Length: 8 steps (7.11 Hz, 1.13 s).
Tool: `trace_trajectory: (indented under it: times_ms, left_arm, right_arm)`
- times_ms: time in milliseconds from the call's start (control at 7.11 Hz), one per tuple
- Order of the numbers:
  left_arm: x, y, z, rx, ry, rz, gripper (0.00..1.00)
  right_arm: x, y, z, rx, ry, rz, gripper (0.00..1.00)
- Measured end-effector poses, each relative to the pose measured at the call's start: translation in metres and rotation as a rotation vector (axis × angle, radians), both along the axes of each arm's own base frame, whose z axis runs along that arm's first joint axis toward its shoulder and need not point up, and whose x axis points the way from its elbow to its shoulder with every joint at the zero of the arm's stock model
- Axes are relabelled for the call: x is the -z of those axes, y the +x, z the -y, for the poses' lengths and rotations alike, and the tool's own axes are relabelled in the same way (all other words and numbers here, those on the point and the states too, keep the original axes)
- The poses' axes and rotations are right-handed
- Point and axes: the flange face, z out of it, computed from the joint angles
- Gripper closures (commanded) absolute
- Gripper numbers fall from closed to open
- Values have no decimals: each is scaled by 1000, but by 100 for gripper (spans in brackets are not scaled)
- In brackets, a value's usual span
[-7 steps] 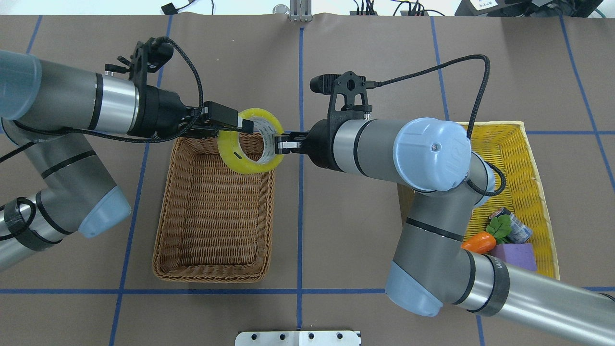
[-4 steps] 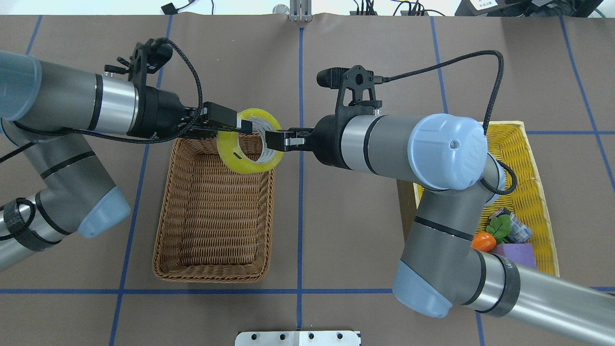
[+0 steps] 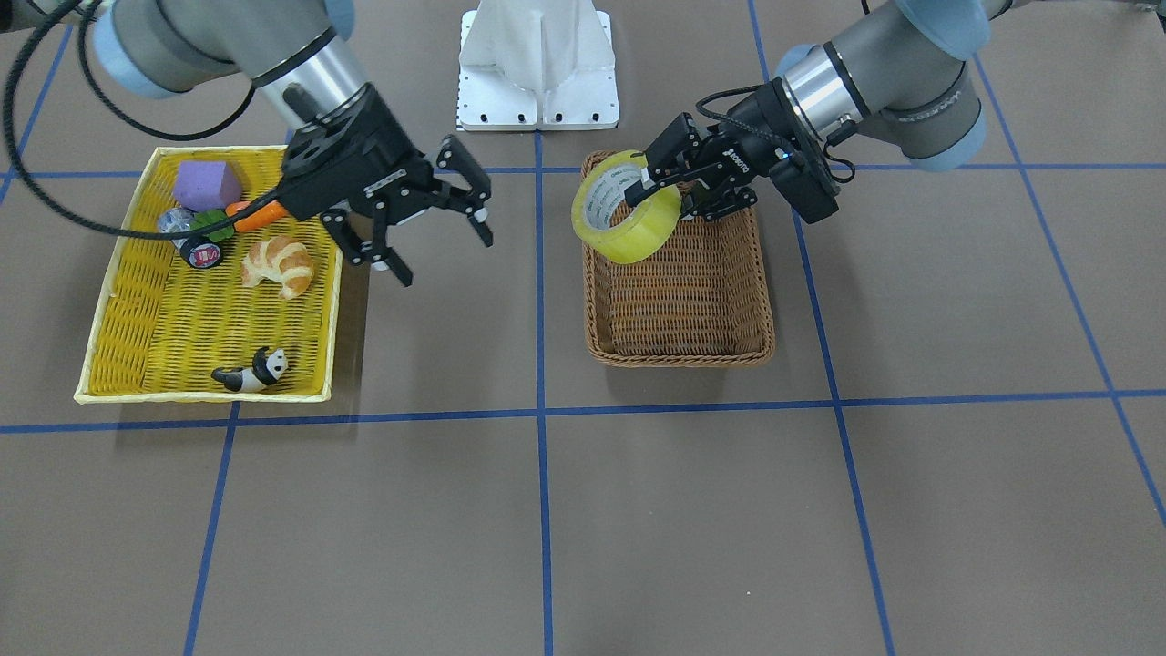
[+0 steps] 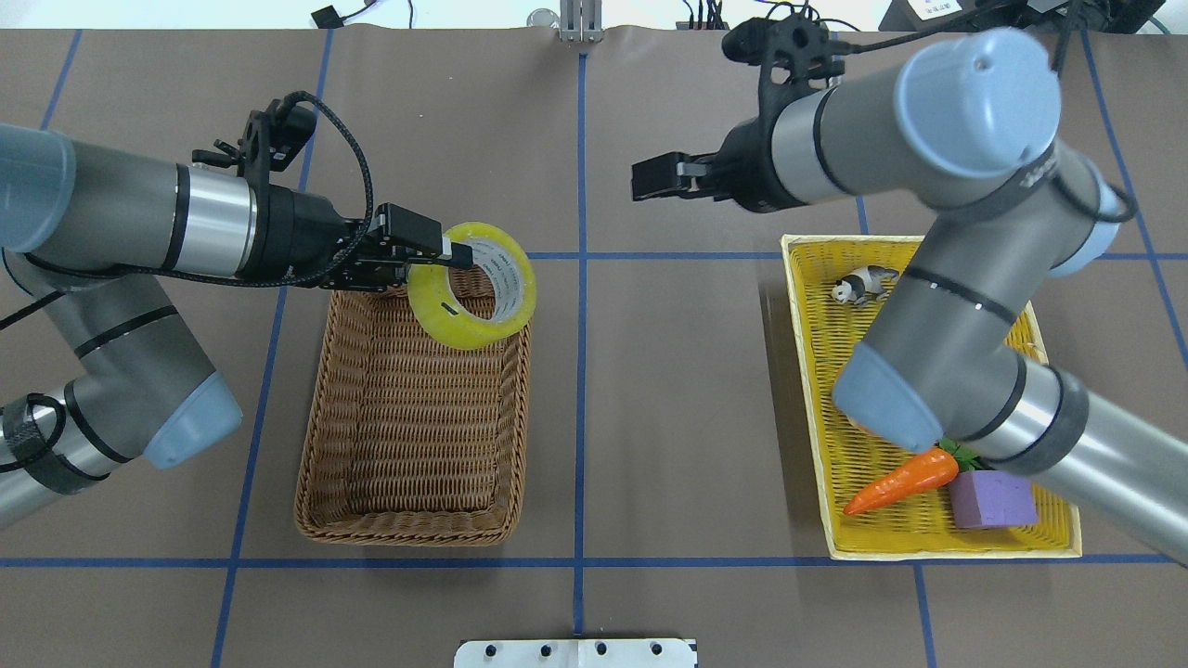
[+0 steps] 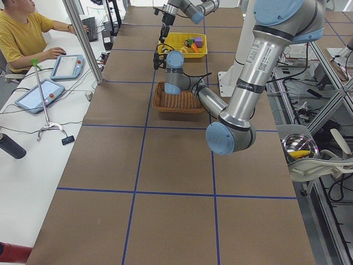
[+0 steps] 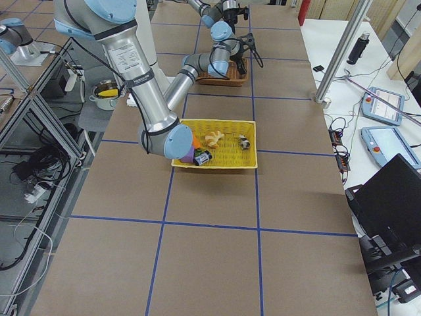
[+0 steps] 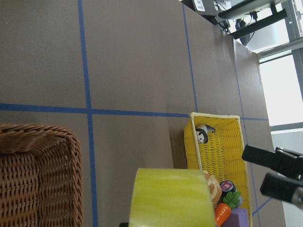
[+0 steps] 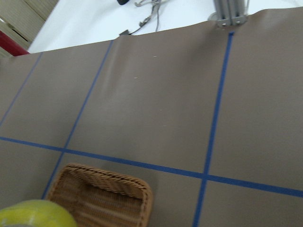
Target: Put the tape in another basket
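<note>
The right hand (image 3: 444, 248) has let go of the tape (image 4: 434, 314) and drawn back toward its own side, rising as it went. A second ago it was at the roll's rim, opposite the left hand (image 4: 429, 249), which has barely shifted. That looks like a hand-over just finished: the roll came from the right arm's side and the left arm now carries it alone.

Closest to the robot, a carrot (image 4: 898, 481) and a purple block (image 4: 991, 499) lie at the near end of the yellow tray (image 4: 817, 315), with a panda (image 4: 858, 283) at its far end.

Across the bare tabletop (image 4: 668, 417) the basket (image 4: 406, 536) stands empty, ready to receive.

The tape hangs in the air above it, tilted, over the side that faces the right arm and not yet inside. The left hand pinches the roll's wall, one finger through the core and one outside. I'd say that grip keeps a round thing from rolling free. It probably needs to come further over the basket and lower before release, or the roll may catch the rim.

Beyond, the right hand hovers with fingers spread wide and nothing in them, above the gap between tray and basket, likely clearing room.
</note>
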Motion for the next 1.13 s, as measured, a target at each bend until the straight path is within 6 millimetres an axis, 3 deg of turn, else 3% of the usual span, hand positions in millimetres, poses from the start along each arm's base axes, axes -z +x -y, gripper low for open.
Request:
trace_trajectory:
  times_ms: [141,422,563,704,844,985,1126]
  left_arm:
    - [-22,10,2,-4,-14,-9,100]
    - [-62,38,2,10,-15,-25,100]
    - [-79,48,1,15,-12,-28,85]
    - [-94,55,2,18,-8,-24,59]
    - [-106,59,4,21,14,-9,36]
    - [-116,62,5,25,55,11,1]
    - [-124,62,5,29,100,28,1]
  right_arm:
    - [-26,34,32,38,-14,-103,0]
    - [-84,114,72,116,6,-228,0]
    - [-113,156,83,160,20,-237,0]
    - [-140,189,86,189,40,-249,0]
    - [-158,208,86,202,54,-262,0]
    - [-166,216,85,206,59,-268,0]
    - [-170,219,85,208,62,-270,0]
